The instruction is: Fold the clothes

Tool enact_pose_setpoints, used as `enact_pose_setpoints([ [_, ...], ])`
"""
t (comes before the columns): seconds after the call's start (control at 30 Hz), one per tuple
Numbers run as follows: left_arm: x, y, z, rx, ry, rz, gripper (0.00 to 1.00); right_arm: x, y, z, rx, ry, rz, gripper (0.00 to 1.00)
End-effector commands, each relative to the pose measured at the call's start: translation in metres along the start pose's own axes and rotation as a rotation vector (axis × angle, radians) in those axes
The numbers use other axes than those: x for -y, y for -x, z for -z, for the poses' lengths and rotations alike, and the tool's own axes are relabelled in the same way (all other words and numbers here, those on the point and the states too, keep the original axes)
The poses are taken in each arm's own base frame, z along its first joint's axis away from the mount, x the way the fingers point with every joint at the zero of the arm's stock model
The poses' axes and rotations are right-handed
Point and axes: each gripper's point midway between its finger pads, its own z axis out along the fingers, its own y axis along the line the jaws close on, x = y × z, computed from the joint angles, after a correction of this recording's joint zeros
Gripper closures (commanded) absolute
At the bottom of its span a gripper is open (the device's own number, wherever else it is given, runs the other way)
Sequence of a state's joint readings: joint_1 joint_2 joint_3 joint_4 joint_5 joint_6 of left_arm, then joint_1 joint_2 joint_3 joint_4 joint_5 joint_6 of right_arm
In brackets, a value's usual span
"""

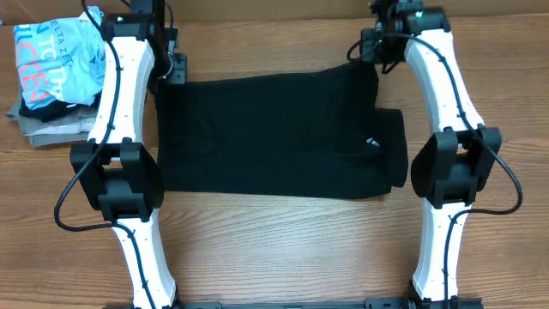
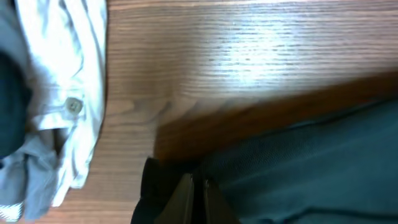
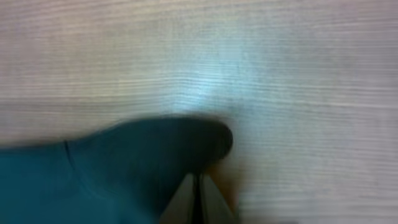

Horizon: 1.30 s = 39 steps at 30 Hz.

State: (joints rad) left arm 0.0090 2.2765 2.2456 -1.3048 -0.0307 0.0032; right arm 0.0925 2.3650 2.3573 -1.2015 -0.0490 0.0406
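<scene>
The clothes (image 1: 274, 129) are one black garment in the middle of the table, its far edge lifted by both grippers, with a small white logo (image 1: 371, 142) near its right end. My left gripper (image 1: 171, 70) sits at the garment's far left corner. In the left wrist view it (image 2: 199, 183) is shut, with black fabric (image 2: 298, 168) pinched between the fingertips. At the far right corner is my right gripper (image 1: 371, 53). The right wrist view shows this gripper (image 3: 198, 182) shut on the rounded edge of the black cloth (image 3: 137, 155).
A pile of other garments lies at the far left: a light blue lettered shirt (image 1: 51, 60) on top of grey and beige ones (image 1: 51, 130). In the left wrist view a pale buttoned garment (image 2: 68, 93) lies close to the left of my gripper. Both arms flank the black garment.
</scene>
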Motion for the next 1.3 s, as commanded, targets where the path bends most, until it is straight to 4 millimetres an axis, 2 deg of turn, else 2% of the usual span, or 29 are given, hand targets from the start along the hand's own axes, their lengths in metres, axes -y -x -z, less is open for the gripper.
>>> enact_pose_setpoints([
  [0.0, -0.008, 0.002, 0.019, 0.013, 0.016, 0.011, 0.96, -0.006, -0.003, 0.028, -0.025, 0.022, -0.024, 0.96],
  [0.17, -0.008, -0.023, 0.021, -0.09, 0.015, 0.007, 0.96, -0.012, -0.044, 0.042, -0.192, 0.056, -0.061, 0.96],
  [0.33, -0.014, -0.045, 0.024, -0.18, 0.047, -0.013, 0.96, -0.008, -0.077, 0.055, -0.33, 0.035, -0.078, 0.96],
  [0.43, -0.016, -0.057, 0.026, -0.23, 0.046, -0.023, 0.95, -0.006, -0.08, 0.068, -0.329, 0.025, -0.094, 0.96],
  [0.53, -0.022, -0.073, 0.03, -0.3, 0.045, -0.012, 0.96, -0.009, -0.074, 0.094, -0.274, 0.03, -0.12, 0.96],
  [0.6, -0.025, -0.076, 0.031, -0.313, 0.045, -0.007, 0.96, -0.01, -0.075, 0.106, -0.257, 0.032, -0.121, 0.96],
  [0.67, -0.026, -0.078, 0.03, -0.32, 0.043, -0.006, 0.96, -0.01, -0.082, 0.115, -0.259, 0.03, -0.124, 0.96],
  [0.8, -0.022, -0.087, 0.023, -0.36, 0.02, -0.027, 0.96, -0.007, -0.108, 0.126, -0.311, 0.019, -0.137, 0.96],
  [0.9, -0.02, -0.103, 0.012, -0.426, 0.012, -0.029, 0.96, -0.003, -0.126, 0.125, -0.345, 0.002, -0.139, 0.96],
  [1.03, -0.019, -0.127, -0.001, -0.523, 0.009, -0.033, 0.96, 0.0, -0.148, 0.114, -0.398, -0.009, -0.144, 0.96],
  [1.27, -0.02, -0.156, -0.023, -0.623, 0.017, -0.042, 0.96, 0.01, -0.194, 0.073, -0.52, -0.032, -0.168, 0.96],
])
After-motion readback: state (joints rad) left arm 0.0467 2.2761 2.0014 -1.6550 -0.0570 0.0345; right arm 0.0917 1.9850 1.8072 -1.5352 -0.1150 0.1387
